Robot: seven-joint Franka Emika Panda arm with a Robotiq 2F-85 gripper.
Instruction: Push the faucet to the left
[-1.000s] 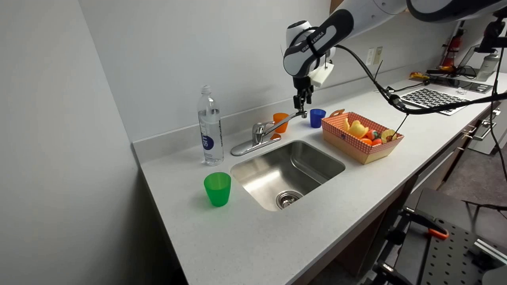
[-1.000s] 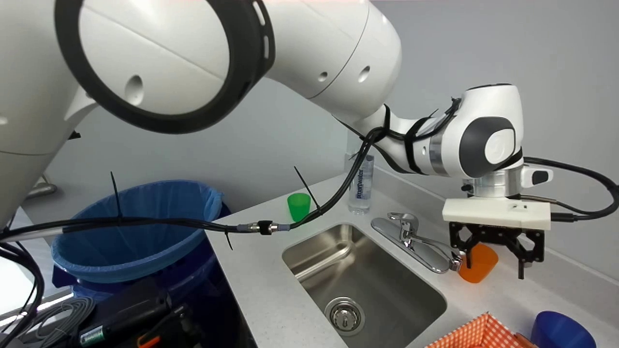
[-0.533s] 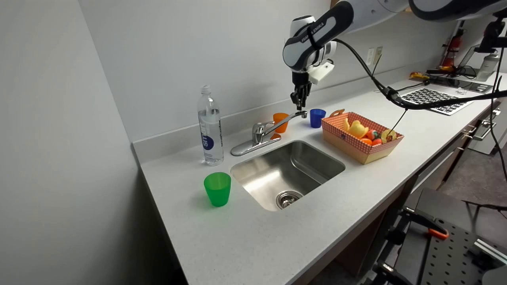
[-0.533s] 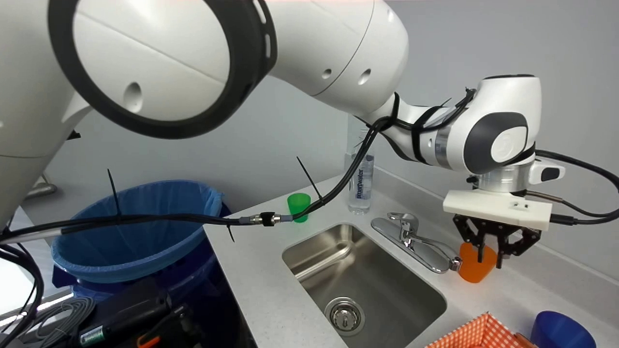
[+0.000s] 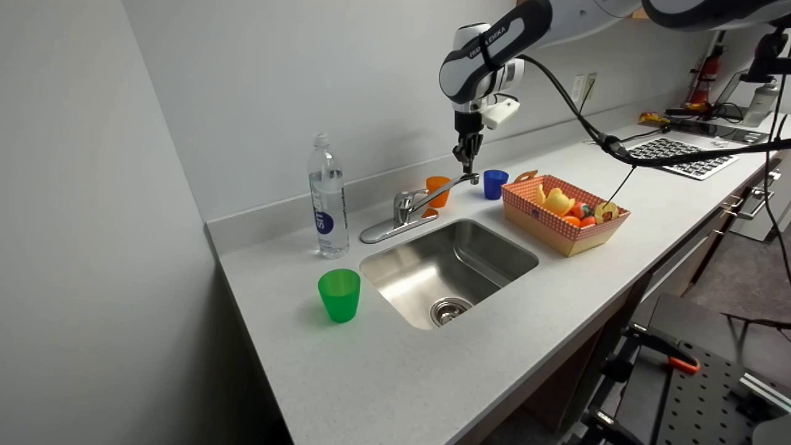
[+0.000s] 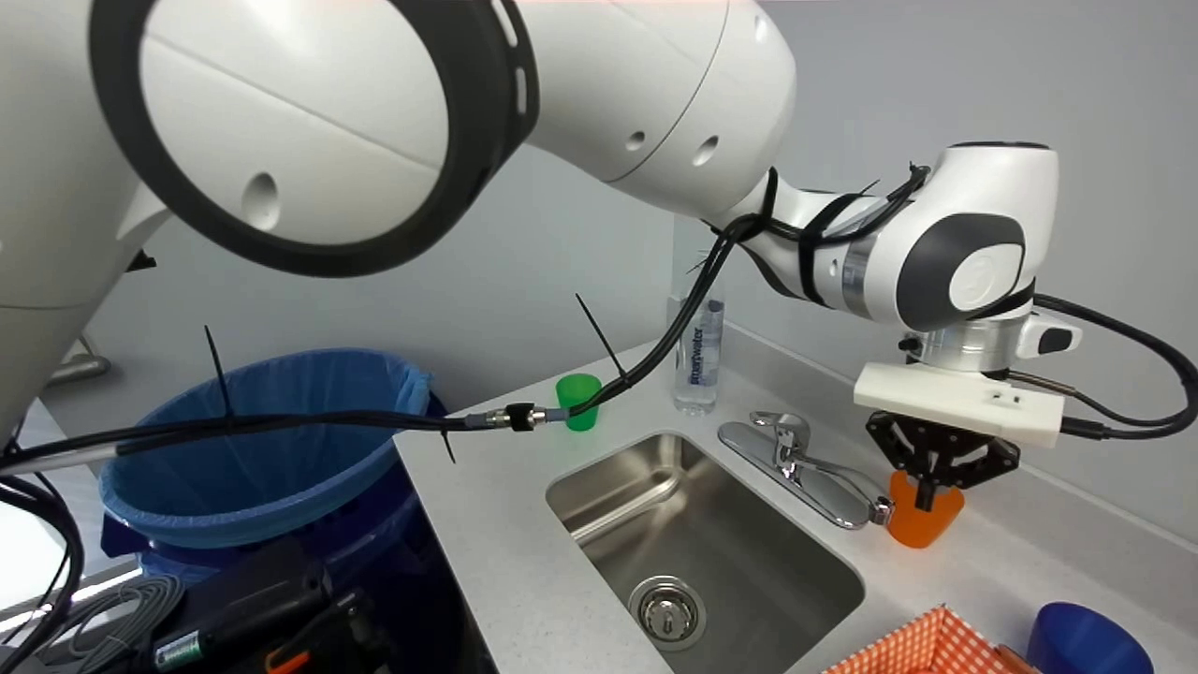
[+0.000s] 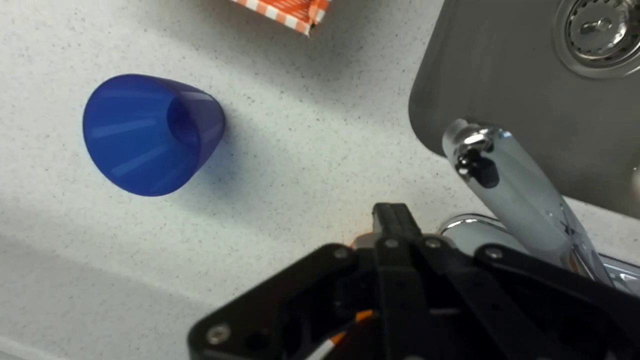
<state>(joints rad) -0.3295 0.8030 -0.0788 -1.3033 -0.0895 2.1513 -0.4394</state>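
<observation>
Where the worktop (image 5: 371, 383) begins at far left, I've got a clear plastic bottle (image 5: 329, 204) standing upright and capped, with a green cup (image 5: 340, 296) near it, on the front side. Next, steel sink (image 5: 426, 272) set into the worktop, drain (image 5: 450, 311) in its floor. Faucet (image 5: 405, 210) is mounted behind the sink: chrome base flat on the worktop, short handle on top, long spout (image 7: 530, 195) pointing right, tip out past the end of the base. Orange cup (image 6: 913, 531) is behind the spout. My gripper (image 6: 925, 496) hangs fingers-down at the spout's free end, just beside it on the orange cup's side. Fingers are drawn fully together, tip to tip. Contact check: the wrist view and an exterior view both show a gap to the spout, so I call it apart. Right of that, blue cup (image 5: 494, 185), then a checked basket (image 5: 537, 232) holding yellow, orange and red fruit-shaped pieces (image 5: 558, 203). Further right, a black-and-white patterned board (image 5: 661, 148) lies flat on the worktop.
</observation>
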